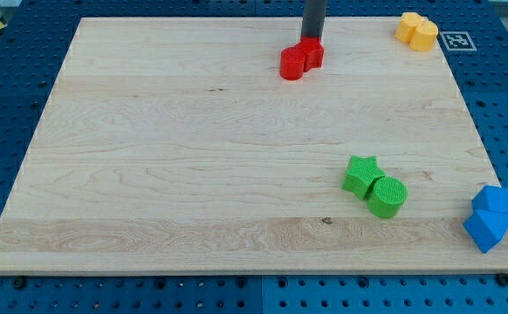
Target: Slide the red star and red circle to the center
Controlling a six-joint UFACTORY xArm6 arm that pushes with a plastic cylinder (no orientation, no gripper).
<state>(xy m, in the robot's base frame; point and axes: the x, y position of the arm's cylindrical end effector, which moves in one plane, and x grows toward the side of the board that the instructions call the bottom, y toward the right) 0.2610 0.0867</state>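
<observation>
Camera view, sole entry.

Red pair: your red star and red circle sit touching, near the tabletop's top edge, a little right of its middle. Likely light, rigid, free-sliding; judge that both may spin or split apart under an off-centre push, so press squarely on their far side.

My tip: at the star's top side, apparently touching. No jaws exist to open or close.

Board: smooth wood, its centre free.

Others: green star and green circle lower right; blue blocks bottom-right corner; yellow blocks top-right corner.
</observation>
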